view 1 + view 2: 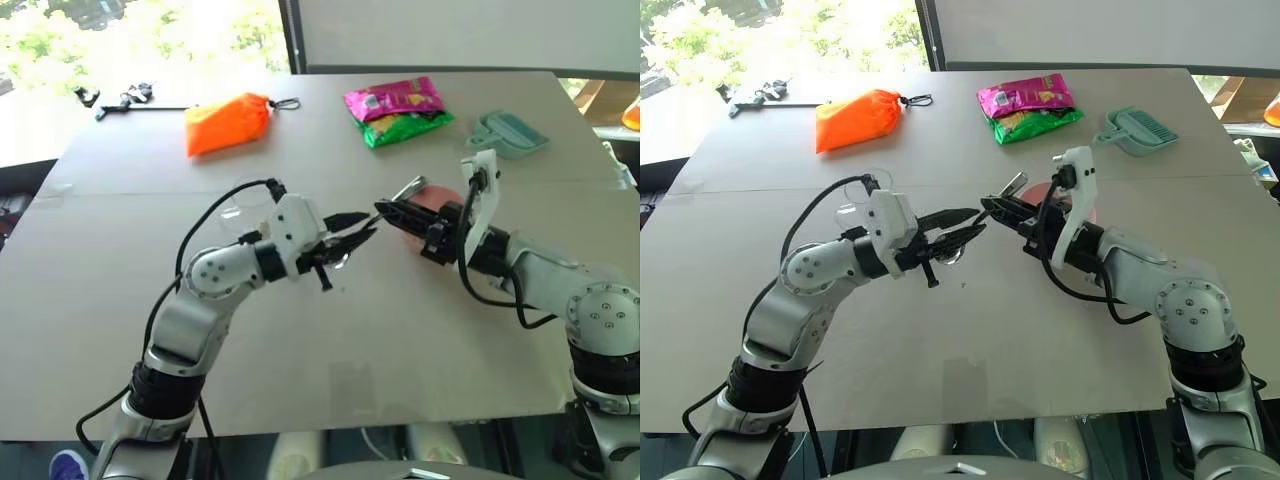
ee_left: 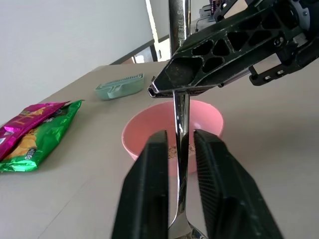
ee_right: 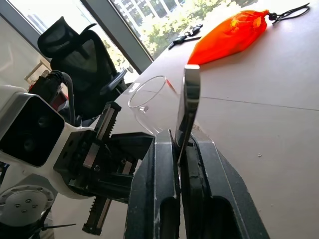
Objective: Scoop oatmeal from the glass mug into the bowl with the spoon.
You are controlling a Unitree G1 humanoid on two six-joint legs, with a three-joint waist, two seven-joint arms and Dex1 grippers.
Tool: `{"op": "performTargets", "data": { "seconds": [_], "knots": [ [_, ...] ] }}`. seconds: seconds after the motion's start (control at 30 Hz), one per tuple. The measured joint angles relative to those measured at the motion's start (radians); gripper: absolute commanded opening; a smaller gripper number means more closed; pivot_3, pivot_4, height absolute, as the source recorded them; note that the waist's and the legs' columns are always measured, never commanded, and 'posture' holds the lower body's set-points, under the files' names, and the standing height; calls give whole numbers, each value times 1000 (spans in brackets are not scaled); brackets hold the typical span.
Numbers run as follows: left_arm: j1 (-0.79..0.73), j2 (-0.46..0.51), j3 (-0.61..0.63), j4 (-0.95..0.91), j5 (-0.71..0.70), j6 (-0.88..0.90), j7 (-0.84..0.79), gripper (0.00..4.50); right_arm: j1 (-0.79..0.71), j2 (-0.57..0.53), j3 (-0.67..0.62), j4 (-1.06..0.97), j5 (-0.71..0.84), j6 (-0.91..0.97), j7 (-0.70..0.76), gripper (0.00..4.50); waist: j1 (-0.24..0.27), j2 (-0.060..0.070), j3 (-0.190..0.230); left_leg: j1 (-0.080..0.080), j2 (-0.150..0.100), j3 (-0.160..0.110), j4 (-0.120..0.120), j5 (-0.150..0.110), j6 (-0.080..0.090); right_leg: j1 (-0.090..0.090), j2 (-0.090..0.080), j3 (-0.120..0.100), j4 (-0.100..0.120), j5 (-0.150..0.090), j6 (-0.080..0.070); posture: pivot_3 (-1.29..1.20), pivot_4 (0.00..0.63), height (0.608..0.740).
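- The spoon (image 2: 180,119) hangs in the air above the table (image 1: 400,350), between the two grippers, just on the near side of the pink bowl (image 2: 149,134).
- The right gripper (image 3: 178,149) is clamped tight on the spoon's handle, holding it.
- The left gripper (image 2: 180,149) has its fingers parted a little on either side of the spoon's stem; a narrow gap shows, so it is not squeezing the spoon.
- The bowl sits on the table behind the right gripper, with a few oats (image 2: 173,148) on its bottom.
- The glass mug (image 3: 149,102) stands on the table left of the bowl, behind the left gripper.
- Beyond the bowl lie a snack packet (image 1: 397,108), a teal scoop (image 1: 508,132) and an orange pouch (image 1: 226,122).
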Motion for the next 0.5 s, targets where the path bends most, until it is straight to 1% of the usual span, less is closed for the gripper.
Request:
{"op": "performTargets", "data": {
  "seconds": [0.03,0.1,0.23,0.3,0.37,0.4,0.47,0.5],
  "knots": [
    [-2,-2,21,-24,-37,41,11,2637,0,-1,-1,9,4,2,-4,0,0,0,0,0,0,0,0,0,0,0,0,0,0,0,0,0,150,740],
    [-2,0,31,-40,-66,73,12,2637,-1,-7,-5,19,4,5,-3,0,0,0,0,0,0,0,0,0,0,0,0,0,0,0,0,0,150,740],
    [-1,15,74,-102,-163,161,20,2637,-5,-59,-45,61,2,11,15,0,1,0,0,0,0,0,0,0,0,0,0,0,0,0,0,0,150,740],
    [-42,10,127,-122,-262,245,68,2637,-15,-100,-80,85,5,13,31,0,3,0,0,-1,0,0,1,0,0,0,0,-1,0,0,0,0,150,740],
    [-72,9,161,-126,-308,278,98,2637,-23,-112,-100,95,8,13,33,0,2,0,0,-1,0,0,1,0,0,0,0,-1,0,0,0,0,150,740],
    [-120,2,214,-128,-394,336,162,2637,-24,-135,-126,107,20,15,42,0,3,0,0,-1,0,0,1,0,0,0,0,-1,0,0,0,0,150,740],
    [-171,4,286,-126,-485,392,236,2637,-26,-156,-154,117,32,21,49,0,1,0,0,-2,0,0,1,0,0,0,0,-1,-1,0,0,0,150,740],
    [-226,32,364,-102,-602,465,327,2637,-25,-186,-188,136,61,30,52,0,-2,-1,0,-3,0,0,2,0,0,0,0,-1,-1,0,0,0,150,740]
  ]
}}
